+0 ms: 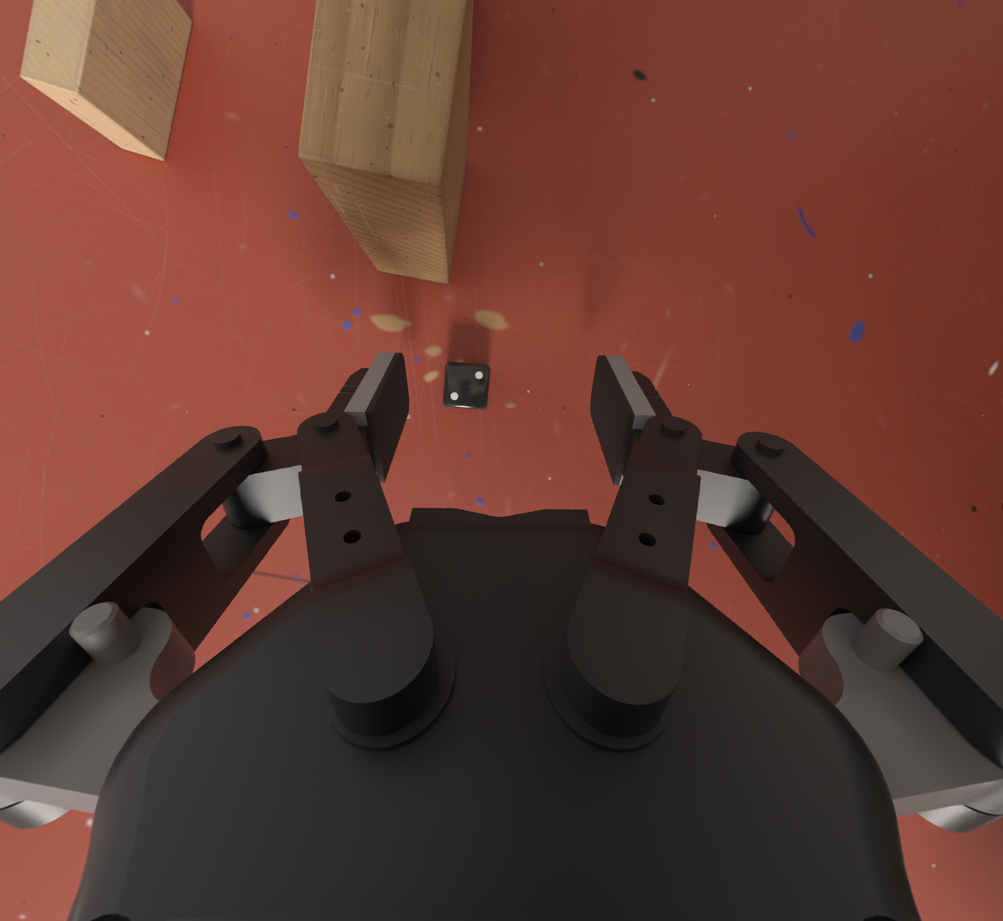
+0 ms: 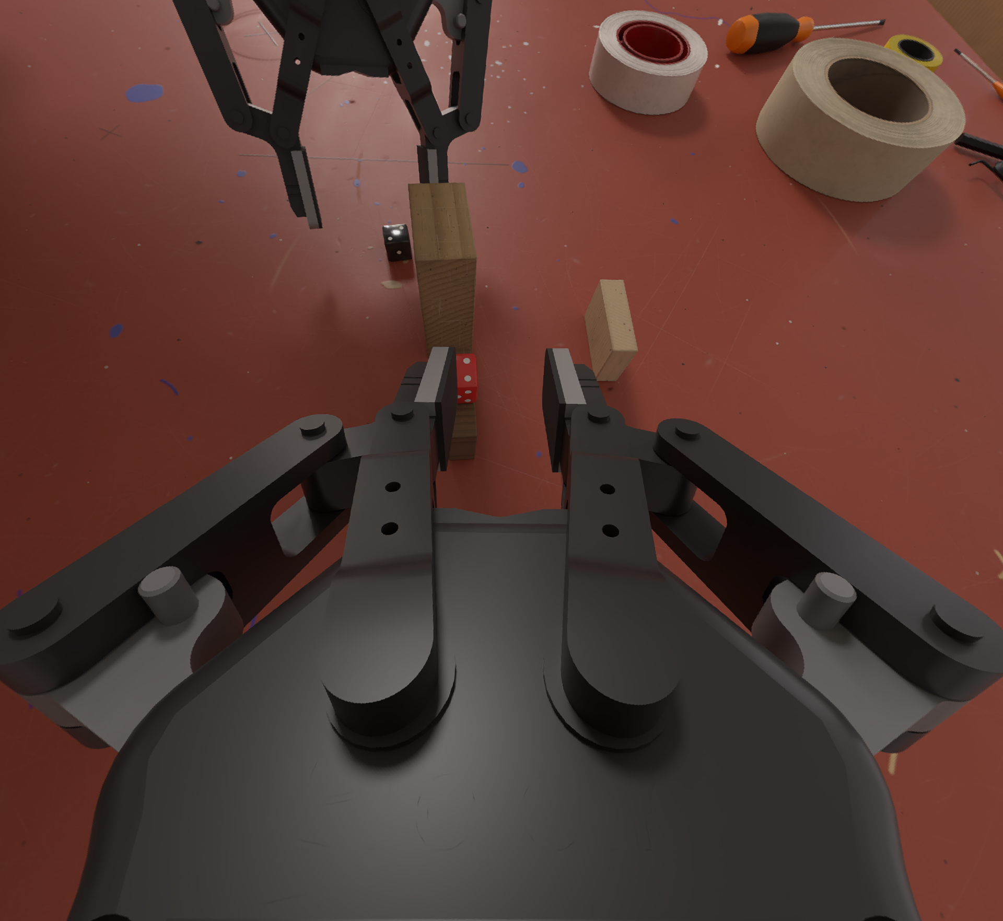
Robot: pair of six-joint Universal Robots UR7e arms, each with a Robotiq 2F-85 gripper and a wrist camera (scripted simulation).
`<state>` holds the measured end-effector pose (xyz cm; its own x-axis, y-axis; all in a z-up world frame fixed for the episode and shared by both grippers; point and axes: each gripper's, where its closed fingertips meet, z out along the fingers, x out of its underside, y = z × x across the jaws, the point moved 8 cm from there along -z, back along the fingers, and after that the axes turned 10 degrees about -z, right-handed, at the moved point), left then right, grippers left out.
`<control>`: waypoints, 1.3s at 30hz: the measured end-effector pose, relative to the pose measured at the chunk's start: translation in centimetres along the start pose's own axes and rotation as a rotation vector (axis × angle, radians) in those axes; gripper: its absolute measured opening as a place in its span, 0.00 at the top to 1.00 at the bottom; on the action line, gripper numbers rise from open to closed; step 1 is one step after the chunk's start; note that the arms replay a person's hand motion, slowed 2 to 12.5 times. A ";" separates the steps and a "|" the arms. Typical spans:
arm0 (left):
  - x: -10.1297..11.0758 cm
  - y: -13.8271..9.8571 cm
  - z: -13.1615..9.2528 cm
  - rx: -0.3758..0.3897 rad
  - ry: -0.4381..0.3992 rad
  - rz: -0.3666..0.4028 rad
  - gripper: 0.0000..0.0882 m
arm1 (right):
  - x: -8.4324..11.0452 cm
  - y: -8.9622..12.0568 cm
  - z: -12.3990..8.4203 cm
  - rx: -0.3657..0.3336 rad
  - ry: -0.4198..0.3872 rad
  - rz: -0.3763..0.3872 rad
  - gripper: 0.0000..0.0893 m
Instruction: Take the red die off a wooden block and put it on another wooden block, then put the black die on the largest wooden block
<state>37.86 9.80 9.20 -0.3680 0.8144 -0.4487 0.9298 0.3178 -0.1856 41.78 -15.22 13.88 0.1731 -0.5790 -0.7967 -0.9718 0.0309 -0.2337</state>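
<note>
Currently the red table (image 2: 760, 352) carries all items. Ahead of the right gripper (image 2: 496, 395), whose jaws stand apart and empty, the largest wooden block (image 2: 442, 265) lies lengthwise, running away from the gripper. A paler, smaller wooden block (image 2: 610, 330) lies just beyond the right fingertip, apart from it. Nearest, a small wooden block (image 2: 464, 433) stands partly hidden behind the left finger; the red die (image 2: 467, 378) sits on top of it, just inside that finger, contact not discernible.

The left gripper (image 1: 498, 390) hangs above the table, jaws wide apart and empty. The black die (image 1: 465, 385) lies on the table below and between its fingertips, touching neither, near the end of the largest wooden block.

Far right of the right gripper lie two tape rolls (image 2: 860, 119) and a screwdriver (image 2: 770, 33).
</note>
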 end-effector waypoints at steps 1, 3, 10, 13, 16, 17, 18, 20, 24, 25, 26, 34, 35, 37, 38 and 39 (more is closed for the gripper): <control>0.0 0.1 0.0 -0.001 0.004 0.002 0.33 | 0.0 0.0 0.0 0.001 0.000 0.000 0.68; 0.0 0.2 0.1 -0.005 0.012 0.007 0.35 | 0.0 0.0 -0.1 0.002 0.001 -0.001 0.68; -0.1 0.6 0.4 -0.004 0.034 0.035 0.45 | -0.1 -0.1 -0.2 0.008 0.000 -0.003 0.68; -0.2 0.8 0.6 -0.007 0.044 0.044 0.50 | -0.1 -0.1 -0.4 0.011 -0.001 -0.004 0.68; -0.2 1.0 0.8 -0.012 0.053 0.054 0.55 | -0.1 -0.1 -0.5 0.015 -0.002 -0.006 0.68; -0.2 1.0 0.8 -0.014 0.055 0.057 0.57 | -0.1 -0.1 -0.5 0.016 -0.002 -0.006 0.68; -0.2 1.1 0.8 -0.017 0.056 0.060 0.58 | -0.1 -0.1 -0.5 0.017 -0.002 -0.007 0.68; -0.2 1.1 0.9 -0.022 0.059 0.065 0.61 | -0.1 -0.1 -0.6 0.019 -0.003 -0.007 0.68; -0.3 1.1 0.9 -0.039 0.063 0.080 0.67 | -0.1 -0.2 -0.7 0.022 -0.004 -0.006 0.68; -0.3 1.1 0.9 -0.043 0.064 0.083 0.69 | -0.1 -0.2 -0.7 0.023 -0.004 -0.006 0.68; -0.3 1.1 0.9 -0.046 0.066 0.087 0.70 | -0.1 -0.2 -0.7 0.023 -0.003 -0.005 0.68; -0.3 0.8 0.9 -0.055 0.063 0.107 0.82 | 0.0 -0.2 -0.7 0.023 0.002 -0.006 0.69; -0.2 0.8 0.9 -0.060 0.061 0.112 0.82 | 0.0 -0.2 -0.7 0.023 0.001 -0.006 0.69; -0.2 0.7 0.9 -0.069 0.059 0.121 0.82 | -0.1 -0.1 -0.7 0.023 0.000 -0.007 0.69; -0.1 0.6 0.9 -0.072 0.059 0.122 0.82 | -0.1 -0.1 -0.7 0.023 -0.001 -0.007 0.69; -0.1 0.6 0.9 -0.073 0.059 0.122 0.82 | -0.1 -0.1 -0.7 0.023 -0.001 -0.008 0.69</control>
<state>38.43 9.49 8.35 -0.2526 0.8756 -0.4118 0.9666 0.2472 -0.0674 41.76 -15.68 14.38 0.1811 -0.5785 -0.7953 -0.9665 0.0448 -0.2526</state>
